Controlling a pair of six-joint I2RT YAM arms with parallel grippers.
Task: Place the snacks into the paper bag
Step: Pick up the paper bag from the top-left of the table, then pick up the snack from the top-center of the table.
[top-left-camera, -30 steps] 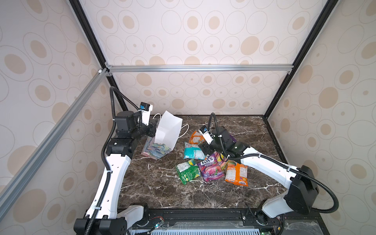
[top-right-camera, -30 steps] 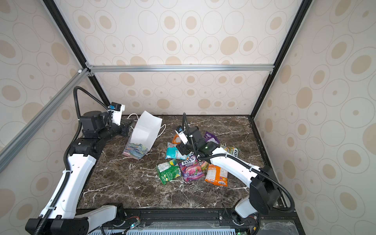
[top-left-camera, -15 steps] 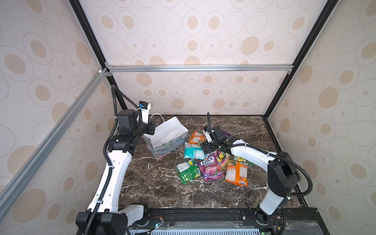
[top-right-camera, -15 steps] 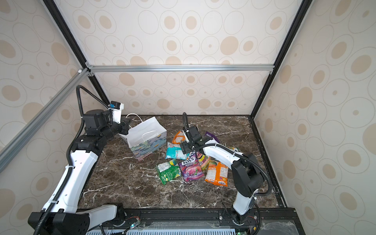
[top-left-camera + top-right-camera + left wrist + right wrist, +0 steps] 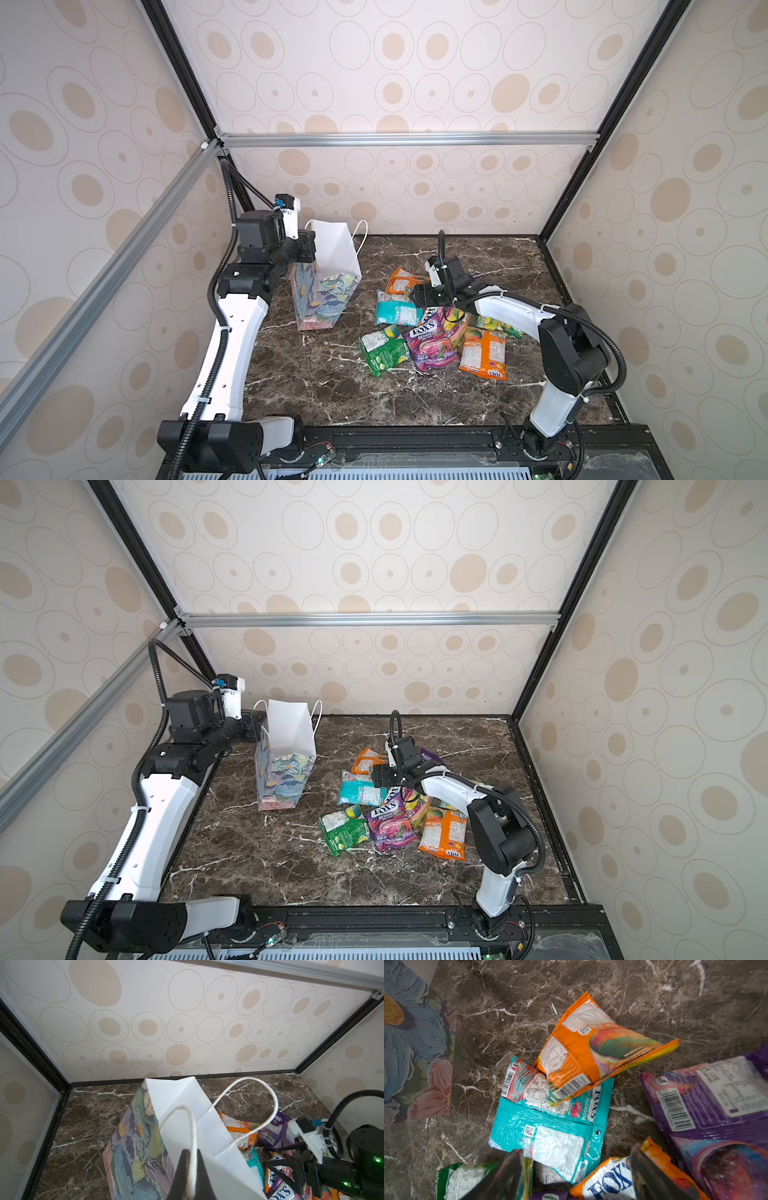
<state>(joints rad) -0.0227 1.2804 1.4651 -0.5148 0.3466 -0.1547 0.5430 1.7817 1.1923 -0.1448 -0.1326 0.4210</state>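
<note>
left tool (image 5: 192, 1153) closed tight on one thin white cord handle (image 5: 194, 1126) of the tall pastel floral paper bag (image 5: 328, 291). bag stands upright on the dark marble tabletop (image 5: 332, 386), far-left area, mouth open upward, plain white inside wall showing. its floor is hidden in every view. other handle (image 5: 259, 1095) loops free on the side facing the pile.

right tool (image 5: 577, 1148) open, jaws spread wide, nothing between them, hovering low over the snack pile. directly under it: crinkly teal packet (image 5: 550, 1136) marked FOX'S, lying flat. a crumpled orange packet (image 5: 581, 1049) overlaps the teal one's far edge.

near side of the pile, side by side: green packet (image 5: 382, 351), purple FOX'S berries packet (image 5: 430, 343), second orange packet (image 5: 484, 353) lying flat. another purple packet (image 5: 706, 1105) sits partly behind the right arm. a green-yellow fruit-print packet (image 5: 498, 326) pokes out from under that arm.

every packet in view is on the tabletop, right of the bag and apart from it.
</note>
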